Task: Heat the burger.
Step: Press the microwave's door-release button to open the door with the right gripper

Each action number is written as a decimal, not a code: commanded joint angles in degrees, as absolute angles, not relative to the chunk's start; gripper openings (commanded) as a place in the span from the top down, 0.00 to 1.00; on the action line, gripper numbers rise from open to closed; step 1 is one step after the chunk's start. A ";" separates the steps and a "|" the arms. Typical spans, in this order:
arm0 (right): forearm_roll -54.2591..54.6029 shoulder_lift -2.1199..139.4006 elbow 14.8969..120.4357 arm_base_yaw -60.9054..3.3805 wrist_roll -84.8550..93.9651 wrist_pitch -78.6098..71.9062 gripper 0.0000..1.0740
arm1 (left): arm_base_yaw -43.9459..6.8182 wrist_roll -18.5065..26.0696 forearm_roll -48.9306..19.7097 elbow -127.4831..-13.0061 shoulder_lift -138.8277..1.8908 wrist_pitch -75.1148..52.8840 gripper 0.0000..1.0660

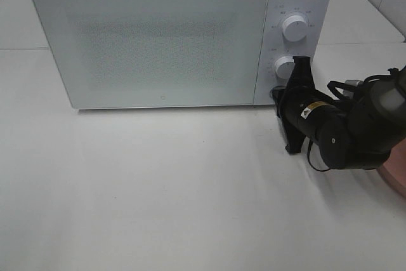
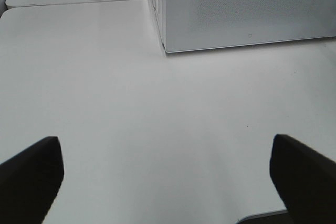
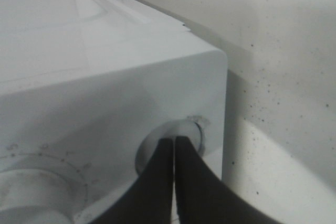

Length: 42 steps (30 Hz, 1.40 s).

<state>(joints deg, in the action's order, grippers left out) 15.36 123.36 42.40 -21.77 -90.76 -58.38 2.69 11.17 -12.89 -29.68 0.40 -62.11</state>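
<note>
White microwave [image 1: 158, 42] shut; burger nowhere seen, presumably inside. Right pincer [image 3: 174, 142] closed tight, tips at lower button [image 1: 284, 66], likely for opening the door. Left pincer [image 2: 165, 145] spread wide over desk [image 2: 131, 77], idle.

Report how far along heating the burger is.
Done: nothing certain; the microwave door is shut and no burger is in view. In hand: the shut right end effector points into its round button. The left end effector hangs open, empty. To do: loading or starting; cannot tell which.
</note>
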 commanded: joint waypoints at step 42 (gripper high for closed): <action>22.06 123.30 53.46 -20.17 -81.88 -79.58 1.00 | 2.86 10.89 -12.83 -29.68 1.09 -61.25 0.06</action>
<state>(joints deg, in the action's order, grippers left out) 21.77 124.45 47.27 -22.63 -83.19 -54.49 2.69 11.17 -12.89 -29.68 0.40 -62.11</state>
